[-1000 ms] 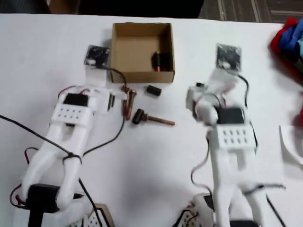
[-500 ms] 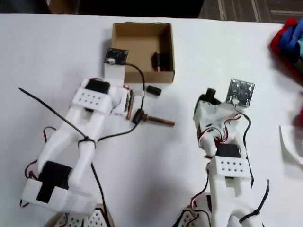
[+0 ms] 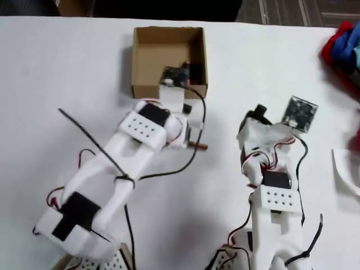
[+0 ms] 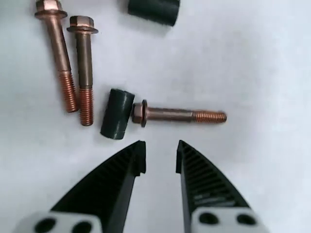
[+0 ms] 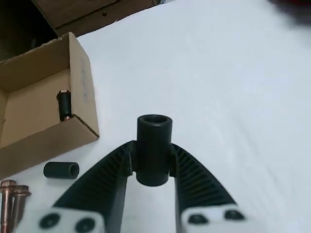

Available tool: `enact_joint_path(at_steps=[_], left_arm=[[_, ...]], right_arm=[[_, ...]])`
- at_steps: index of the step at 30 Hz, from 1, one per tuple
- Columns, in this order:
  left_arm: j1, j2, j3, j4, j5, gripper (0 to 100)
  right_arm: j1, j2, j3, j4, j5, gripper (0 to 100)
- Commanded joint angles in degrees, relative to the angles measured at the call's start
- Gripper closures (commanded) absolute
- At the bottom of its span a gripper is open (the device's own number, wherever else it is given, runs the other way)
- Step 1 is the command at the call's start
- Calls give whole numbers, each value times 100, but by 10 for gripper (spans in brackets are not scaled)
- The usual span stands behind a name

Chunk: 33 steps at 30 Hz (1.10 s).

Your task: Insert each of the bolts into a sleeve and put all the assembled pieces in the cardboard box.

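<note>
Bolt (image 4: 177,115) flat on table (image 4: 252,58), left gripper (image 4: 159,156) slightly parted, empty, near it, right gripper (image 5: 151,154) clamped on upright black sleeve (image 5: 153,131)

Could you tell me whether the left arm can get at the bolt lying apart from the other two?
Probably yes: the left gripper is open right beside that bolt with nothing between; only the sleeve at its head sits close.

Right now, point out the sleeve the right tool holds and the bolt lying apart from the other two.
held sleeve (image 5: 153,148): right wrist view, middle of its side.
lone bolt (image 4: 181,115): left wrist view, middle of its shank.
</note>
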Motion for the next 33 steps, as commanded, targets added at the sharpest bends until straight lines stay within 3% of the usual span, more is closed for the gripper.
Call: enact_joint_path(at_steps=[1,7,12,18,33], left_arm=[[70,413,-154,-668,1486,869],[70,1284,-488,-545,2796,869],[88,1618,-1279,-9,2840,869],[97,2040,-1868,44,2848,868],[97,2857,-1938,18,2857,868]], right_arm=[[171,-233,-44,-154,-255,978],[163,-233,-53,-154,-264,978],[154,-233,-44,-154,-264,978],[154,-233,-35,-154,-273,978],[163,-233,-35,-154,-281,978]])
